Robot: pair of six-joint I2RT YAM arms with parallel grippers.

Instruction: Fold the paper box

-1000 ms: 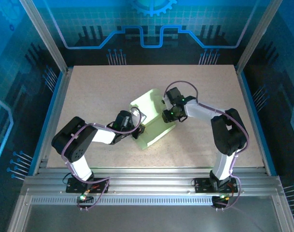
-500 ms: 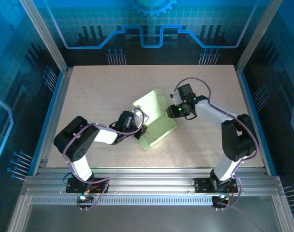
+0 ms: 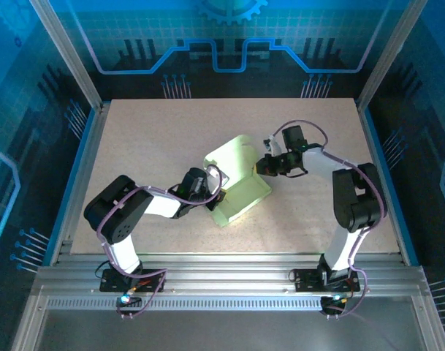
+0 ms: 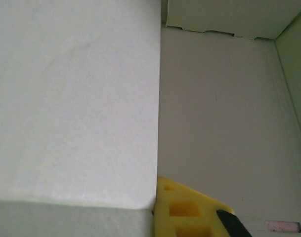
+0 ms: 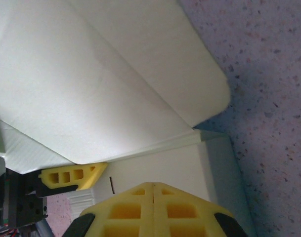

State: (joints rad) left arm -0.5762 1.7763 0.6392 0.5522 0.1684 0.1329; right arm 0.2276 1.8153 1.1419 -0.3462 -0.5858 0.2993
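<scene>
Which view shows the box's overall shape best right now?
Top external: the whole box shows, half folded with one panel raised. Left wrist is too close, giving a blank wall and part of the inside. Right wrist catches a rounded flap and a crease.

Soft overhead light is bathing the worktop (image 3: 149, 139), throwing faint shadows. Wrist views are blurring (whites washing out).

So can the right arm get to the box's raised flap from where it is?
Probably yes: the right tool, shut, sits right beside the raised flap of the paper box with nothing between, and the left tool grips its opposite side, out of the way.
</scene>
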